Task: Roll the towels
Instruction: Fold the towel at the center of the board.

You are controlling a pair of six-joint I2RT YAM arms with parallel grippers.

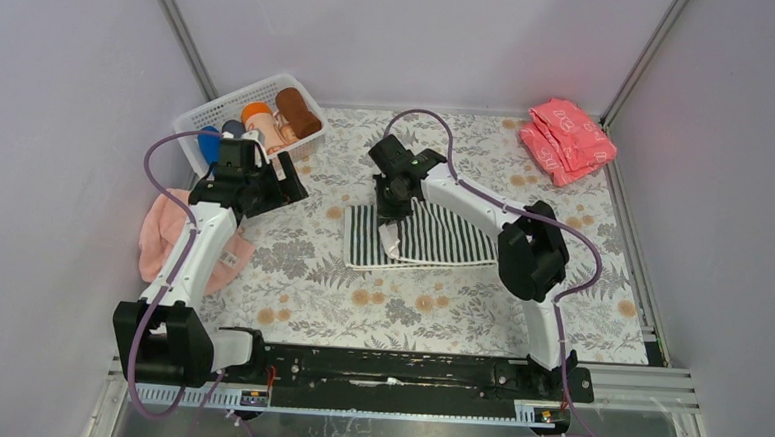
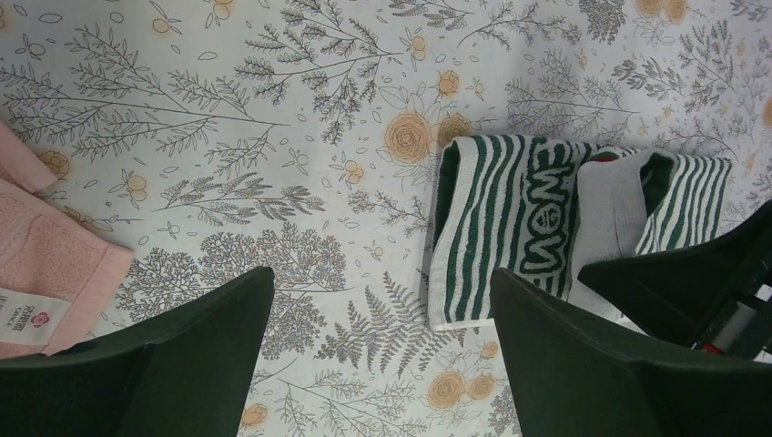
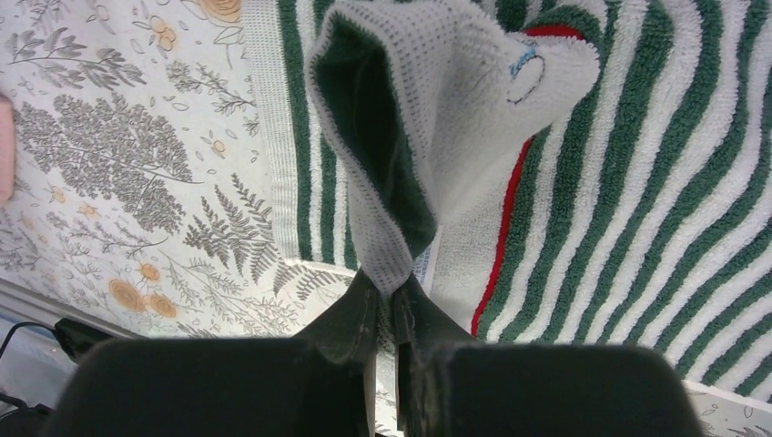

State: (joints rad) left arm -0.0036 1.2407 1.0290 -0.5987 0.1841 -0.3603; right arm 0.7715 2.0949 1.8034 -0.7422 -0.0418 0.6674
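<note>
Right claw [image 3: 393, 300]: closed almost to touching, pinching a thin fold of the striped towel [image 1: 452, 242] between its tips. The grip is on cloth only, and nothing else is held.
What is lifted: a fold of that towel's upper layer, in from its left end, pulled up and turned over so its pale reverse shows. The rest of the cloth lies flat.
Striped towel, position: middle of the table cover [image 1: 359, 297], just right of centre, spread out and not yet rolled. Dark green and white stripes with white lettering near its left end.
Striped towel, handling: judged light, soft and limp. It will sag and fold wherever it is unsupported, and a pinch at one corner will lift only that corner. The terry pile should resist slipping in the claw.
Where to take hold: judged best along a short edge, both corners if possible, so the roll starts straight. A single corner grip risks a skewed, cone-shaped roll.
Left claw [image 2: 380, 278]: wide open, empty, touching nothing. It hangs above bare table cover, just left of the striped towel's left edge.
Pink towel [image 1: 162, 237]: at the left side of the table, partly beneath the left arm, loose and unrolled, with a sewn label showing.
Basket [image 1: 193, 118]: far left corner, holding several short rolled pieces, among them a rust-brown roll [image 1: 299, 112].
Bright pink pile [image 1: 568, 138]: far right corner, folded and patterned, well apart from both claws.
Task standing: judged early for this towel, since the first turn is not yet formed.
</note>
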